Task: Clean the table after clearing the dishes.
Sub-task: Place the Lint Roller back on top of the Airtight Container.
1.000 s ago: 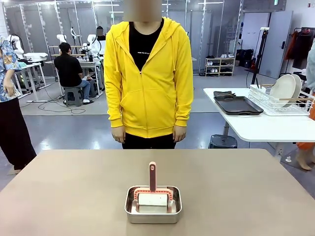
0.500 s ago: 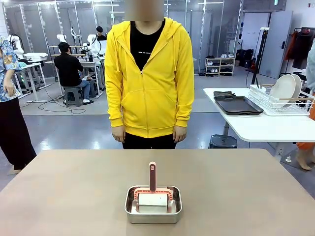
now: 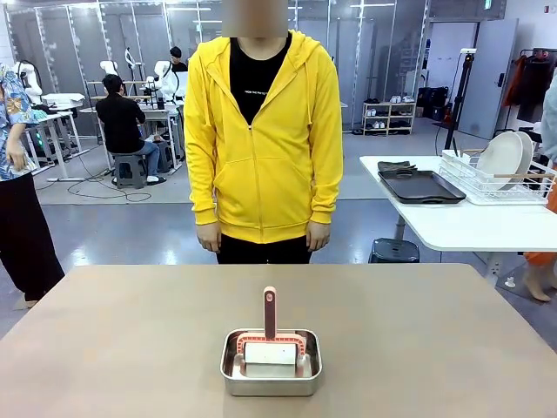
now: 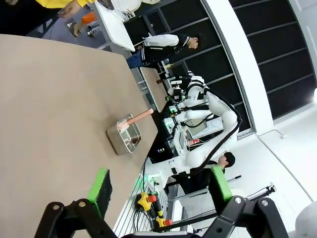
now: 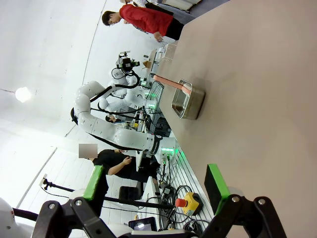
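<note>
The tan table [image 3: 122, 340] is bare except for a small steel pan [image 3: 271, 363] at its near middle. In the pan stands a scrubbing tool with a pink handle [image 3: 270, 312] and a white block. The dishes, pale round plates [image 3: 503, 158], stand on edge in a wire rack on the white side table, beside a dark tray [image 3: 421, 186]. My left gripper [image 4: 161, 183] hangs open above the table [image 4: 49, 99], well away from the pan [image 4: 126, 140]. My right gripper [image 5: 154, 182] is open too, with the pan [image 5: 188, 101] far ahead of it.
A person in a yellow hoodie [image 3: 261, 148] stands at the table's far edge, arms hanging down. The white side table [image 3: 470, 222] is at the back right, with a black stool [image 3: 393, 251] by it. Other people stand farther back.
</note>
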